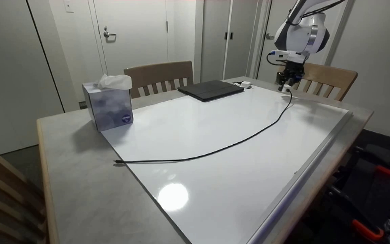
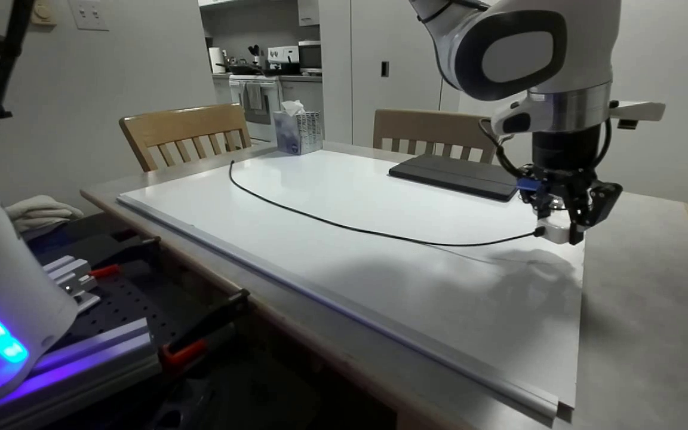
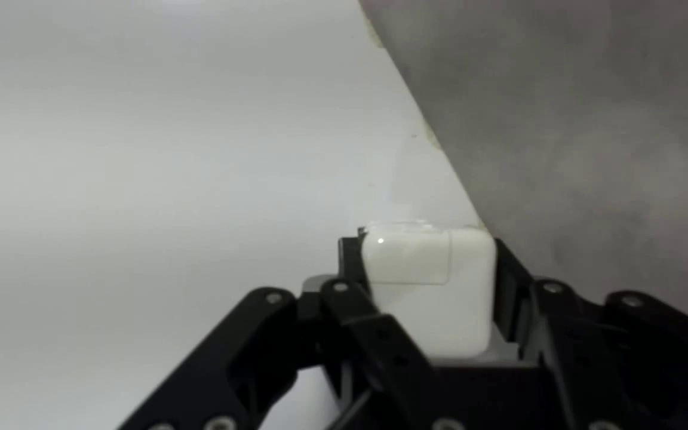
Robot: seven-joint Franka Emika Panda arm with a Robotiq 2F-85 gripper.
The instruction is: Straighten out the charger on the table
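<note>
My gripper (image 1: 284,87) is shut on the charger's white plug block (image 3: 433,316), with one finger on each side of it in the wrist view. In an exterior view the plug (image 2: 554,230) hangs a little above the table, apart from its shadow. The charger's black cable (image 1: 235,144) runs from the plug in one long gentle curve over the white top; it also shows in an exterior view (image 2: 344,226). Its free end (image 1: 118,161) lies over the edge of the white top, on the grey border of the table (image 1: 80,189). The cable is out of sight in the wrist view.
A flat black slab (image 1: 212,90) lies near the table's far side, with a small white plug-like item (image 1: 245,84) beside it. A tissue box (image 1: 110,106) stands at a corner. A metal rail (image 2: 344,304) runs along one edge. Wooden chairs (image 2: 186,128) surround the table.
</note>
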